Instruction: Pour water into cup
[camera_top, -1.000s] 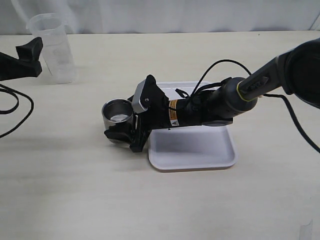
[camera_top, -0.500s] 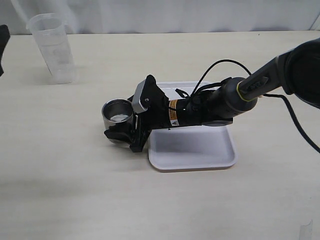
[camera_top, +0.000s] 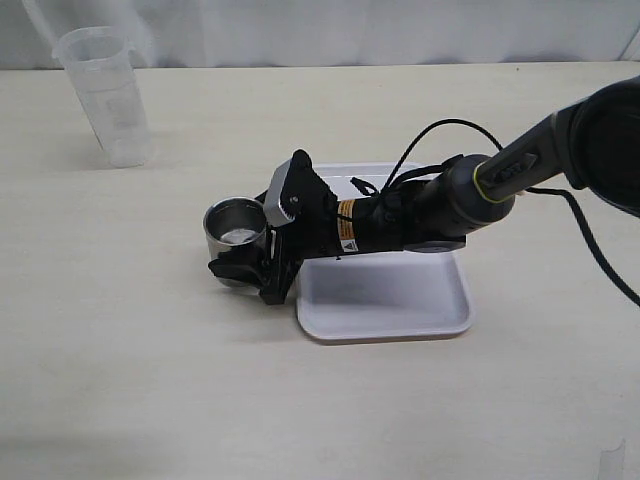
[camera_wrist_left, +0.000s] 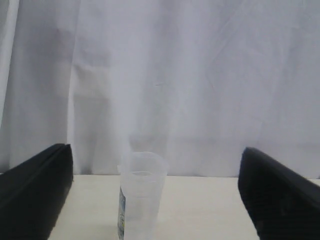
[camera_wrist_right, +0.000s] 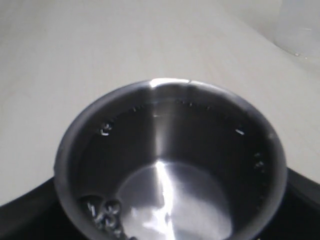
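The steel cup (camera_top: 235, 228) stands on the table just left of the tray. My right gripper (camera_top: 240, 272) is shut round its lower wall. In the right wrist view the cup (camera_wrist_right: 170, 130) fills the frame between my black fingers (camera_wrist_right: 20, 220), and clear water (camera_wrist_right: 165, 200) with bubbles lies in its bottom. The translucent measuring jug (camera_top: 105, 95) stands upright at the far left; I cannot tell whether it holds water. My left gripper (camera_wrist_left: 155, 165) is out of the exterior view. It is open, with its fingers (camera_wrist_left: 35, 190) wide apart, and the jug (camera_wrist_left: 141, 195) stands ahead of them, untouched.
A white rectangular tray (camera_top: 385, 300) lies under my right arm, right of the cup. A black cable (camera_top: 440, 135) loops over that arm. A white curtain (camera_wrist_left: 160, 75) hangs behind the table's far edge.
My left gripper has drawn back to the left, away from the jug, and has left the exterior view. The right gripper and the cup have not moved.
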